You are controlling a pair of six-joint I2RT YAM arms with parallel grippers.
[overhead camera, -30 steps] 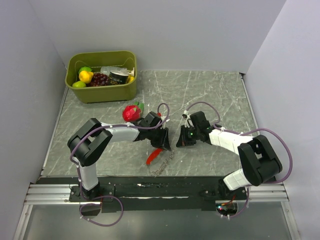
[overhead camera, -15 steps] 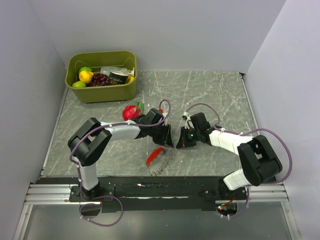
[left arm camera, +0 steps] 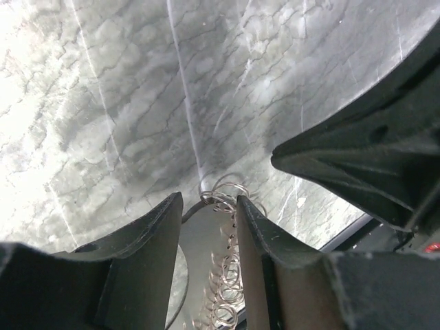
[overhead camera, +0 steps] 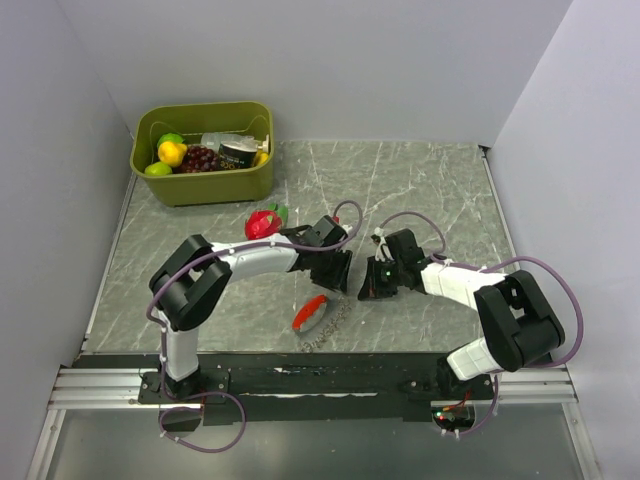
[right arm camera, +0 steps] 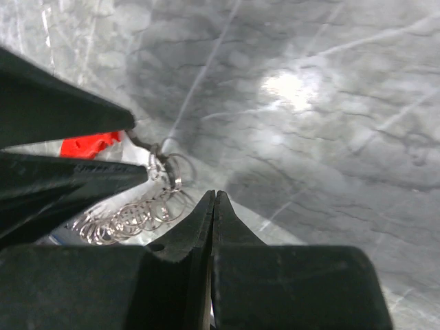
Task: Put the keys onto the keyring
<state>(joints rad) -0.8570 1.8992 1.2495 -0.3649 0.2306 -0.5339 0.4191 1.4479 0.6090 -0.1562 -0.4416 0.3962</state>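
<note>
The keyring lies between my two grippers near the table's front edge: a bright-red fob (overhead camera: 311, 312) joined to a silvery chain of rings (overhead camera: 336, 320). My left gripper (overhead camera: 338, 274) points down over the chain's upper end. In the left wrist view its fingers (left arm camera: 148, 240) stand about a ring's width apart, with the top ring (left arm camera: 223, 196) lying below the tips and the chain (left arm camera: 230, 275) running down the gap. My right gripper (overhead camera: 369, 287) is just right of it, shut and empty (right arm camera: 214, 196). The rings (right arm camera: 165, 168) and fob (right arm camera: 89, 144) show just left of its tips. No key shows in any view.
A red strawberry toy (overhead camera: 263, 224) lies behind the left gripper. An olive-green bin (overhead camera: 205, 185) with toy fruit and a can stands at the back left. The black front rail (overhead camera: 320, 365) runs just below the keyring. Grey walls close in both sides.
My left gripper has moved right, toward the right gripper. The keyring has stayed about where it was, the chain still stretched out beside the fob. The right gripper has edged slightly right.
</note>
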